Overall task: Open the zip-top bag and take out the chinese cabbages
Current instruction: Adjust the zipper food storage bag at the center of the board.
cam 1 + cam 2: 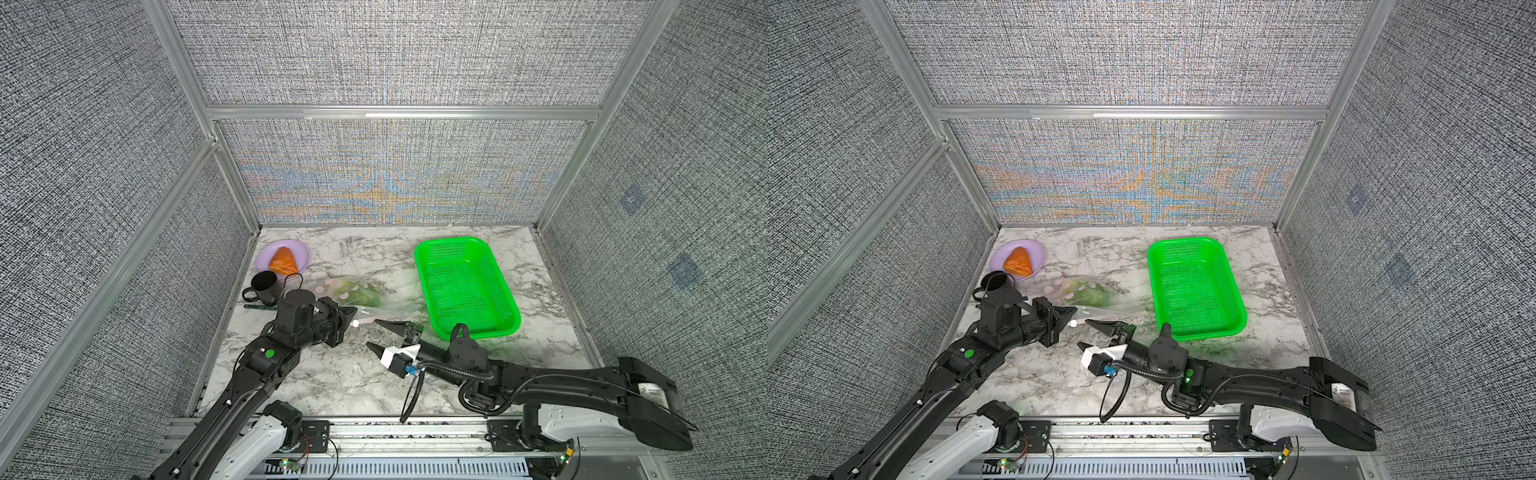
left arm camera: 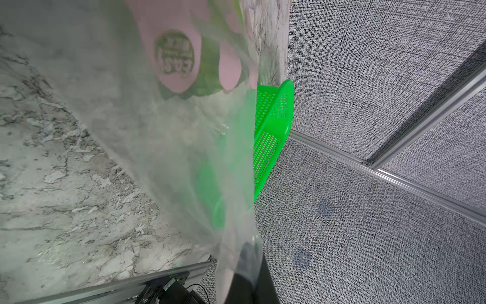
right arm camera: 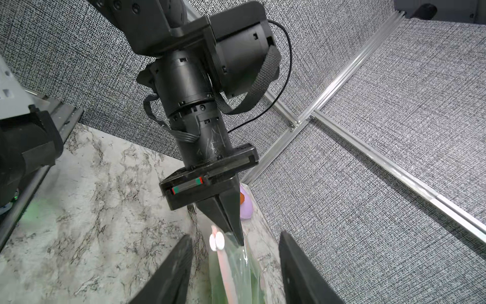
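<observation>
Marble tabletop [image 1: 332, 386] carries the bag [image 1: 390, 306], cabbage [image 1: 362, 296] inside. Our left gripper [image 1: 352, 311] pinches its zip corner. The right gripper [image 1: 372, 332] is spread, apparently just short of the slider [image 1: 355, 322]. We'd advance, close squarely, then drag it away from the pinch.

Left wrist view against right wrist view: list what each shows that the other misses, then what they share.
Only the left wrist view: the green basket and the round lettered stamp on the zip-top bag. Only the right wrist view: the left tool shut on the bag's edge beside the white slider, the pink zip strip, the right tool open, a finger each side of the bag, and part of the purple plate. Both: the bag, green of the chinese cabbages through it, the marble table and grey wall panels.
</observation>
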`<state>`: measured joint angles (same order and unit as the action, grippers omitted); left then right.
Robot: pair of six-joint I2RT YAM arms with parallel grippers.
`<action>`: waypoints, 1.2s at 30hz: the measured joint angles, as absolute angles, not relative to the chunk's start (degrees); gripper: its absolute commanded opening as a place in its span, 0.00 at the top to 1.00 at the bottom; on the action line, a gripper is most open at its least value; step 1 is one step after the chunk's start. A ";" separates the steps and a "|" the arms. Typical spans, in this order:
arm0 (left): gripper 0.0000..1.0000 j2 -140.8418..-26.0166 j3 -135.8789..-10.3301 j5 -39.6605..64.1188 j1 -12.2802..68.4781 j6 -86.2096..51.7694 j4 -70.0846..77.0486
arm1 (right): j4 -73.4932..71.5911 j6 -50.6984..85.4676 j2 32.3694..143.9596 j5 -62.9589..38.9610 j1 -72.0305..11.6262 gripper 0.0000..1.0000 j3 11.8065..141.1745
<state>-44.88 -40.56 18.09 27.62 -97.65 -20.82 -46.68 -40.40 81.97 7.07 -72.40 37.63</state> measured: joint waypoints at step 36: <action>1.00 -43.68 -39.48 18.13 27.55 -99.48 -20.58 | -47.68 -43.62 95.70 14.13 -70.72 0.67 43.24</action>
